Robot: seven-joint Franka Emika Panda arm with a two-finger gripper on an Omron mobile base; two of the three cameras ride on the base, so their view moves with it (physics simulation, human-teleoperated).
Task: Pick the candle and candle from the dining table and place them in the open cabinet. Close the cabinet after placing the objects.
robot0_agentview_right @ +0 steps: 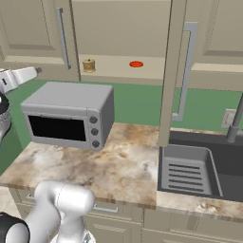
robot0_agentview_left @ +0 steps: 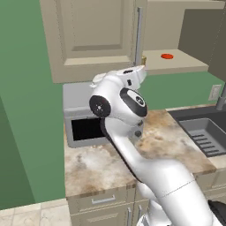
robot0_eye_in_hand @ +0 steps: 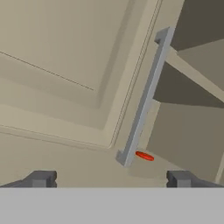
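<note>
Candle, the golden-brown one, is standing on the cabinet shelf near the red disc, and we are holding our gripper spread and empty before the left door's handle, which we should leave for the open right door.

From my left base view the shut door's edge and silver handle cover nearly all of the golden-brown candle just past the hand, leaving me only a sliver. My hand view cuts the door panel off at its top and left edges, and ahead of the hand the red disc sits in full view just right of the handle's lower end. In my right base view the sink, well off from the hand, runs out past the right edge.
</note>
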